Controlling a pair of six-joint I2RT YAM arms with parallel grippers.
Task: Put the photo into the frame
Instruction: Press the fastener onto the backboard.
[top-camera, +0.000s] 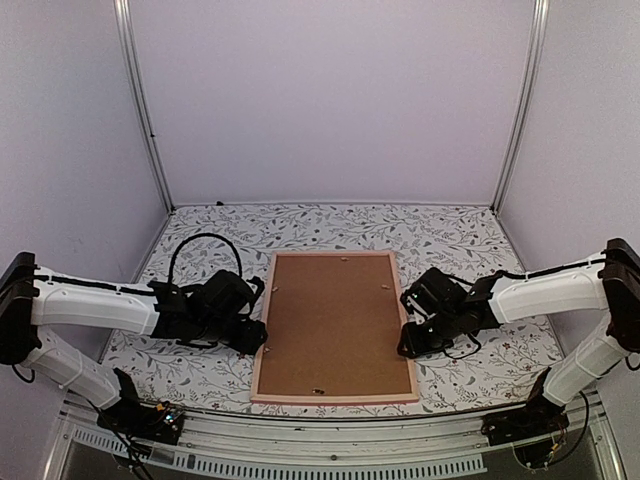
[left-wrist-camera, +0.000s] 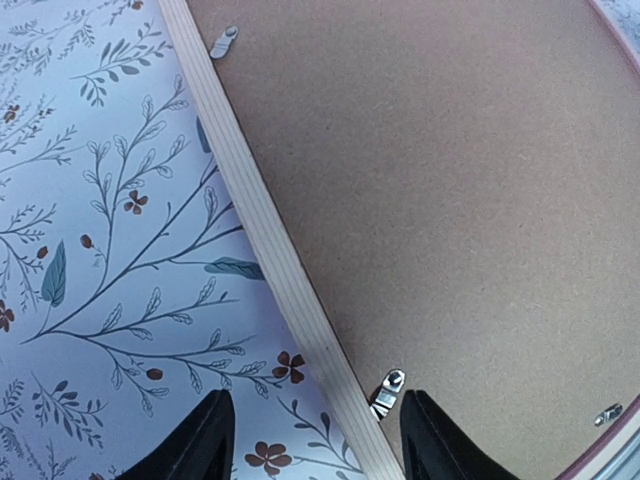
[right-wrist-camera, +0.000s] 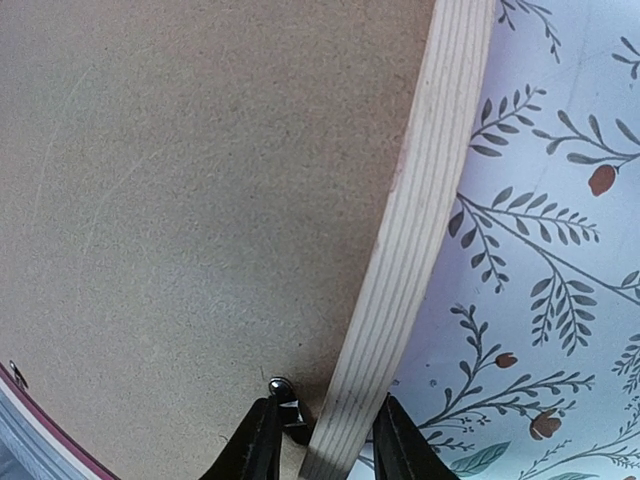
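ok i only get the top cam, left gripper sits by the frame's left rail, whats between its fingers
Observer: In the left wrist view the left gripper is open, straddling the left rail of the frame and a small metal clip at the rail's inner edge.
Operator: and the right one
Observer: The right gripper straddles the right rail, with a second clip beside its inner finger. I can't tell whether it is pinching the rail.
Operator: any photo showing up close
Observer: No. Both wrist views show only the grainy brown backing board inside the rails.
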